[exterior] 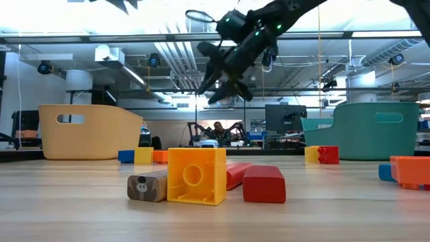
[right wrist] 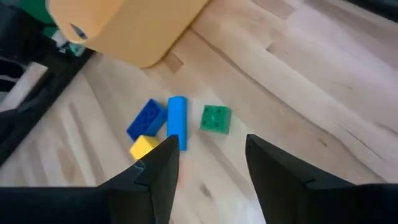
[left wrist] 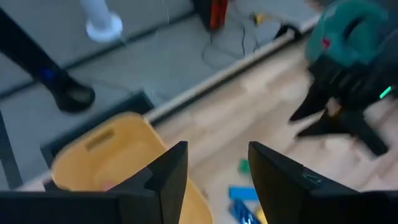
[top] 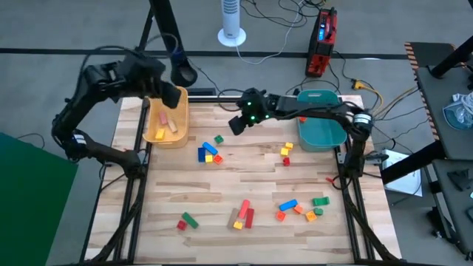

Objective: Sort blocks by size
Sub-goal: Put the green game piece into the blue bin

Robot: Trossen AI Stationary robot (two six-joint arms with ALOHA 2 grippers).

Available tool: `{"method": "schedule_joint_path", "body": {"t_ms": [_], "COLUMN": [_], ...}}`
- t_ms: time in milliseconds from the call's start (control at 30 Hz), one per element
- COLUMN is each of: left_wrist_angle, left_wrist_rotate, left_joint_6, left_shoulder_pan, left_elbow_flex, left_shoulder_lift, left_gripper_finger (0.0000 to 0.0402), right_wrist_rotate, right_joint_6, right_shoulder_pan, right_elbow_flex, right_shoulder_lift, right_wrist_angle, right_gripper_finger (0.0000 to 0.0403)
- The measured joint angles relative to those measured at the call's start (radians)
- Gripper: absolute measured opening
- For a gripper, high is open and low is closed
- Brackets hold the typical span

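Now the right claw (top: 238, 124) hangs above the tabletop (top: 251, 181) with fingers apart and empty, just short of the blue, yellow and green blocks (top: 209, 153) beside the yellow bin (top: 165, 118). It would do best to drop straight onto one block and close across its narrow sides. The left claw (left wrist: 214, 180), also apart, hovers over that bin. Roughly twenty blocks lie in six loose groups; two bins, the other teal (top: 320, 123).
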Motion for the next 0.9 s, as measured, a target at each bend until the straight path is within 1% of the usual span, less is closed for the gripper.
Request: {"method": "schedule_joint_path", "body": {"t_ms": [100, 233, 333, 467, 600, 700, 900], "left_wrist_angle": [0.033, 0.076, 0.085, 0.083, 0.083, 0.084, 0.083], "left_wrist_rotate": [-0.009, -0.014, -0.017, -0.017, -0.017, -0.017, -0.017], "left_joint_6": [0.044, 0.104, 0.119, 0.124, 0.126, 0.137, 0.164], "left_shoulder_pan": [0.0, 0.0, 0.0, 0.0, 0.0, 0.0, 0.0], "left_elbow_flex": [0.053, 0.087, 0.096, 0.082, 0.067, 0.064, 0.064], "left_shoulder_lift": [0.001, 0.001, 0.001, 0.0, 0.001, 0.002, 0.002], "left_gripper_finger": [0.0156, 0.0156, 0.0156, 0.0156, 0.0156, 0.0156, 0.0156], "right_wrist_rotate": [0.003, 0.027, 0.072, 0.164, 0.193, 0.193, 0.193], "right_joint_6": [-0.011, -0.053, -0.1, -0.183, -0.179, -0.175, -0.17], "right_shoulder_pan": [0.012, 0.045, 0.068, 0.086, 0.09, 0.09, 0.095], "right_elbow_flex": [0.05, 0.151, 0.265, 0.443, 0.596, 0.683, 0.791], "right_shoulder_lift": [0.057, 0.149, 0.225, 0.34, 0.447, 0.508, 0.614], "right_wrist_angle": [0.006, -0.017, -0.101, -0.297, -0.447, -0.48, -0.489], "right_gripper_finger": [0.0191, 0.0209, 0.0221, 0.0237, 0.0254, 0.0265, 0.0278]}}
